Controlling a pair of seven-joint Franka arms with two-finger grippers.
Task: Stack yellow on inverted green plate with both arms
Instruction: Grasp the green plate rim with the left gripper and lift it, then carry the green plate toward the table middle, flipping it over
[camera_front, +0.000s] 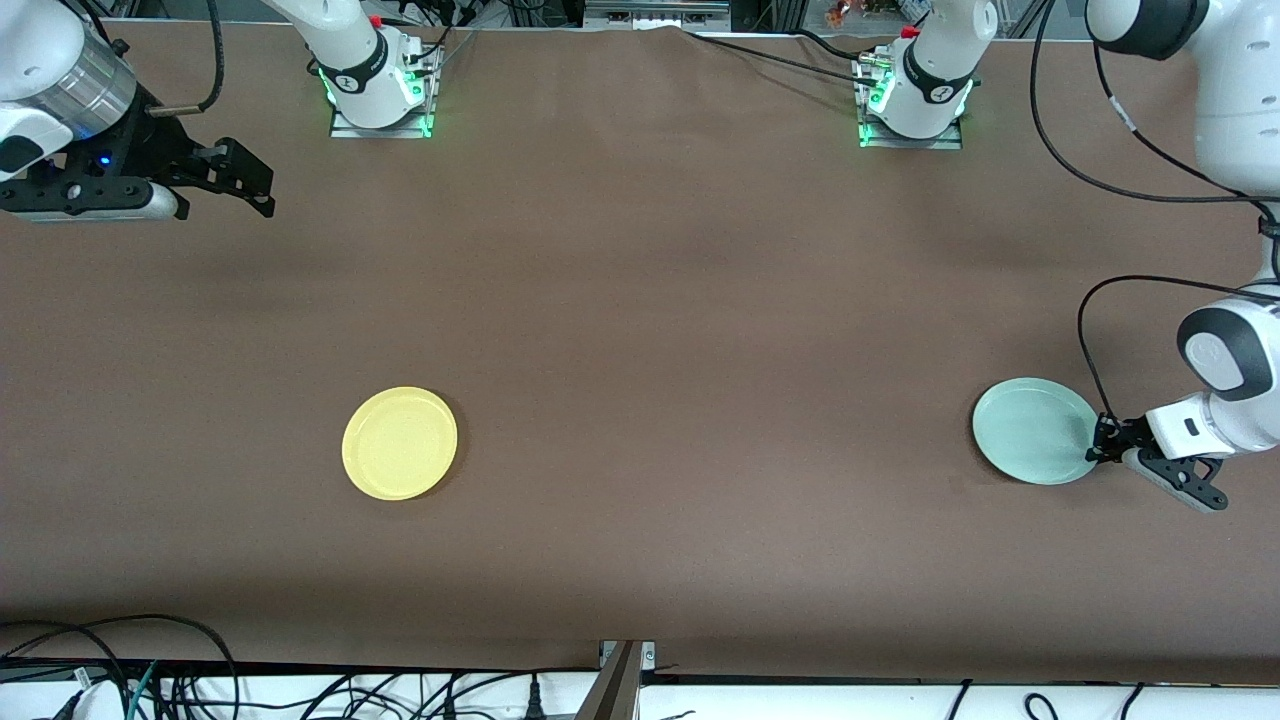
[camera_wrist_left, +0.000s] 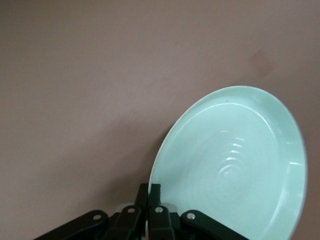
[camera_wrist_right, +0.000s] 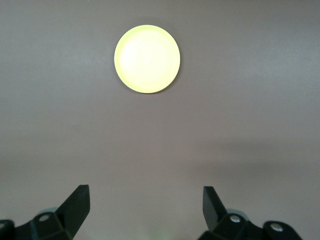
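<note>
A: Left hand (camera_front: 1103, 446)?
B: Clamped on the rim of the green plate (camera_front: 1035, 430), at the edge toward the left arm's end of the table (camera_front: 640, 330). Gripped from above, probably so as to tip the plate over. Rim-up, bowl showing in the left wrist view, so not yet inverted.

A: Right hand (camera_front: 250, 180)?
B: Spread wide, holding nothing, hung over bare table at the right arm's end. Waiting, most likely until the green was flipped.

A: And the yellow (camera_front: 400, 442)?
B: Flat on the table, rim-up, untouched, well apart from the green and about as near the front camera. Left within the right arm's reach, probably for the later stacking.

A: Progress?
B: Barely begun; 2 plates, neither moved into a stack.
</note>
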